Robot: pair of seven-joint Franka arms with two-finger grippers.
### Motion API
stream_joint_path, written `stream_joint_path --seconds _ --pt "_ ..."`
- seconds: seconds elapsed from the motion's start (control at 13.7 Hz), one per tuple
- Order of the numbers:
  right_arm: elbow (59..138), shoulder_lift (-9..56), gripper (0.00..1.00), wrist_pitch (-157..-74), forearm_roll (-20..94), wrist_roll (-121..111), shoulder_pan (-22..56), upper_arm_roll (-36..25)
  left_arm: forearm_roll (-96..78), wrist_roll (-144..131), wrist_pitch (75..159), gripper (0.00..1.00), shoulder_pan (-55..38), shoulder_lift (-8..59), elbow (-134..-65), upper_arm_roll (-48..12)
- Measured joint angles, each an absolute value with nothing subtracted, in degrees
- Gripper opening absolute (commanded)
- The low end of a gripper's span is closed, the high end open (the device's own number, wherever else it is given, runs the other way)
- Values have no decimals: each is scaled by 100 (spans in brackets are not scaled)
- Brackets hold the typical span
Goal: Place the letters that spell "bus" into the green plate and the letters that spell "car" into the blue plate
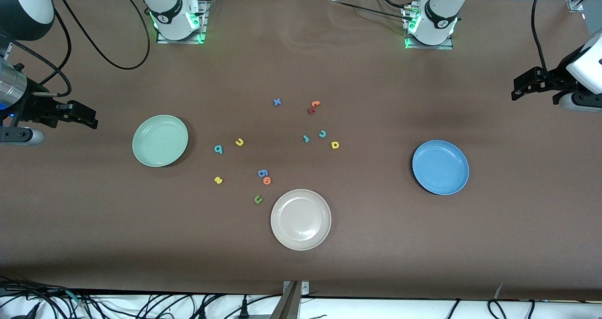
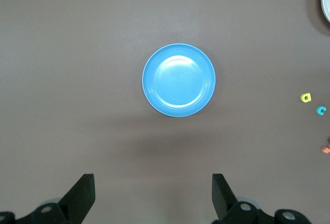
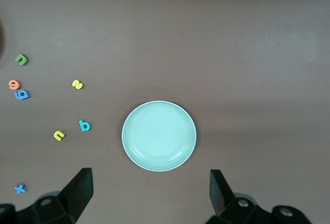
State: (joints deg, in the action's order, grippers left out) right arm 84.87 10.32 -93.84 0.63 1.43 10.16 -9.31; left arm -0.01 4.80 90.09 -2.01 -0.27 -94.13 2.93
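Foam letters loose on the surface, all three plates empty, both arms waiting.

The teal "b" [image 1: 218,149], yellow "u" [image 1: 239,142] and yellow "s" [image 1: 218,180] lie beside the green plate [image 1: 160,140]; teal "c" [image 1: 322,133], yellow "a" [image 1: 335,145] and teal "r" [image 1: 306,139] lie toward the blue plate [image 1: 440,167]. They look light, soft and thin, so pinch across the edges. The left end effector [image 1: 526,86] and the right end effector [image 1: 84,116] hang spread wide and empty.
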Motion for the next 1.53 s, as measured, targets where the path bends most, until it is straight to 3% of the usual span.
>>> stream_joint_path --seconds 1.53 --pt "8487 1032 100 -9468 63 157 1015 -931 -1 259 9040 100 -229 10 -9409 197"
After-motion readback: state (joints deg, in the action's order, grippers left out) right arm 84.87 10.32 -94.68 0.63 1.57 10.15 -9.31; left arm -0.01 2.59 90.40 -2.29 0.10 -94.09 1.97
